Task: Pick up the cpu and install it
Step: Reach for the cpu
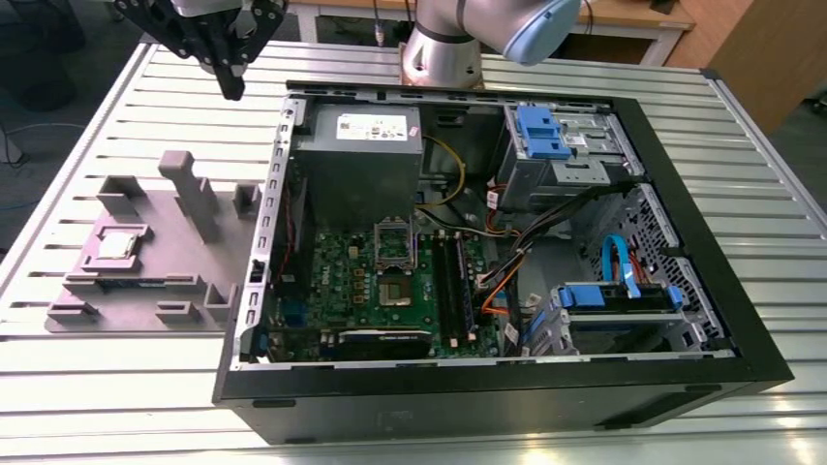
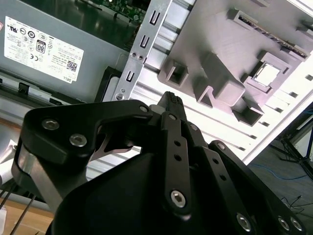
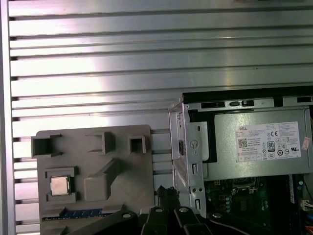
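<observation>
The cpu point(image 1: 119, 242) is a small silver square lying in a recess of a grey holder plate point(image 1: 168, 218) on the table, at the exterior view's left. Both wrist views also show the cpu point(image 2: 266, 74) point(image 3: 59, 185) in its recess. My gripper point(image 1: 232, 89) hangs high above the table beyond the holder, near the case's far corner, well apart from the cpu. Its black fingers point(image 2: 171, 102) point(image 3: 166, 192) are pressed together with nothing between them. The metal-framed socket point(image 1: 393, 288) sits on the green motherboard inside the open computer case point(image 1: 698, 242).
A large grey box with a white label point(image 1: 355, 145) fills the case's far corner beside the motherboard. Drive cages with blue clips point(image 1: 540, 134), cables and memory slots crowd the case. Upright posts point(image 1: 194, 199) stand on the holder. The slatted metal table point(image 1: 155, 116) surrounds everything.
</observation>
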Controlling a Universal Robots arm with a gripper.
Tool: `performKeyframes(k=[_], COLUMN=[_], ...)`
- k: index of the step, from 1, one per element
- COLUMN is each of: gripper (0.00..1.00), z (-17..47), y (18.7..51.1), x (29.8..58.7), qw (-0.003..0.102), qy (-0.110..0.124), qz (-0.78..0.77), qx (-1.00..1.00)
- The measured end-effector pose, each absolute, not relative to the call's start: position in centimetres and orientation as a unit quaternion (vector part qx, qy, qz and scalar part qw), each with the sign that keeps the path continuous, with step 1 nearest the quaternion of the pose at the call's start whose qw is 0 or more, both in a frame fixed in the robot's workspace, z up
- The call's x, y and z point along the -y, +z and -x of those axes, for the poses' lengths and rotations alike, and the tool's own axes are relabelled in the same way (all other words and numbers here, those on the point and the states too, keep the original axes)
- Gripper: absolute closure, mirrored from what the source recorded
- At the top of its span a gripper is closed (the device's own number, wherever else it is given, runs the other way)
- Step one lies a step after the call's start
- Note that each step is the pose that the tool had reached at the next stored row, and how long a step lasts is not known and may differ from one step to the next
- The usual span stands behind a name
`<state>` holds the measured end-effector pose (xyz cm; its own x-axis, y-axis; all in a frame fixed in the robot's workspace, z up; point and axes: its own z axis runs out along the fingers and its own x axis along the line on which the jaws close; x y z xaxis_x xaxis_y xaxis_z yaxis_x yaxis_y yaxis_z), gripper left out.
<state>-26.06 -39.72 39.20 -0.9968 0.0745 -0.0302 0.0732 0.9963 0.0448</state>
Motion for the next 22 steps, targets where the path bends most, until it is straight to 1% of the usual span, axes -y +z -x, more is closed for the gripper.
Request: performKeyframes(k=[22], gripper=[0.89], z=[26.91], y=[39.19], x=[39.72], qw=[0.017], qy=[0.022], qz=[-0.037], qx=[-0.999])
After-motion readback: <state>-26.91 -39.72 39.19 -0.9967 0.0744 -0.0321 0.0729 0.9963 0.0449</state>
